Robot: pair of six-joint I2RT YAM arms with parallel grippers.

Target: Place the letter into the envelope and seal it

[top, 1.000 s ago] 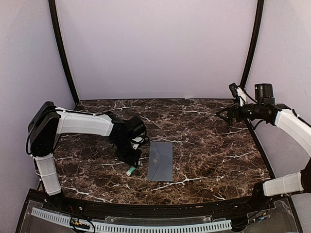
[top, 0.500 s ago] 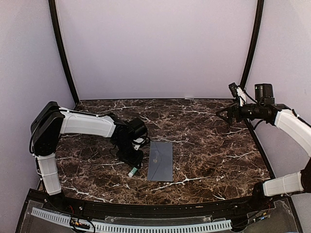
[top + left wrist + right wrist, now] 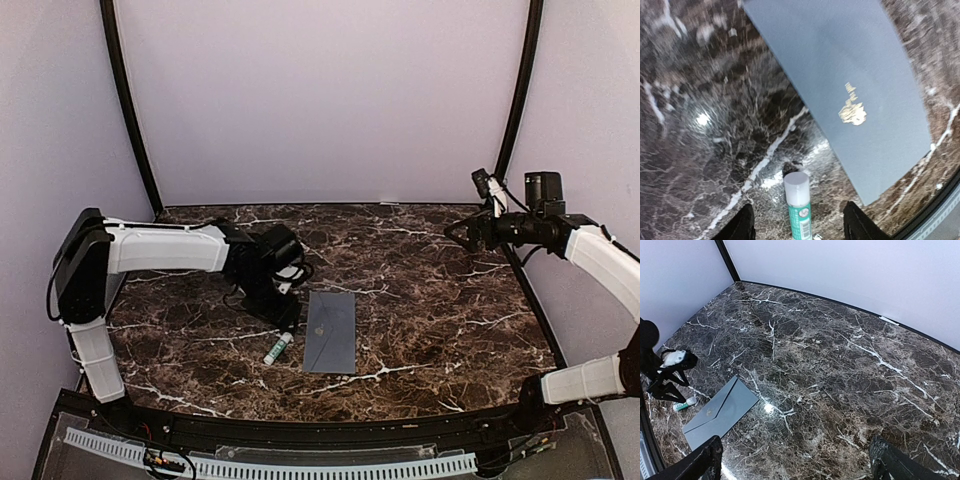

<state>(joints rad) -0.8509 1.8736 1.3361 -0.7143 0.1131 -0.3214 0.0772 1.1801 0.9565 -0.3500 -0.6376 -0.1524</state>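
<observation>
The grey-blue envelope lies flat on the marble table with its flap down; a small gold emblem marks its face. It also appears in the right wrist view as the envelope. The letter does not show in any view. A green and white glue stick lies just left of the envelope. My left gripper hovers over it, open, and the glue stick lies loose on the table between the fingers, untouched. My right gripper hangs high at the far right, open and holding nothing.
The dark marble table is walled by pale panels at the back and sides. A black rail runs along the near edge. In the right wrist view my left gripper and the glue stick sit at the far left.
My left gripper has opened, let go of the glue stick and drawn back up and away. The stick now rests on the table. The right arm has not moved.
</observation>
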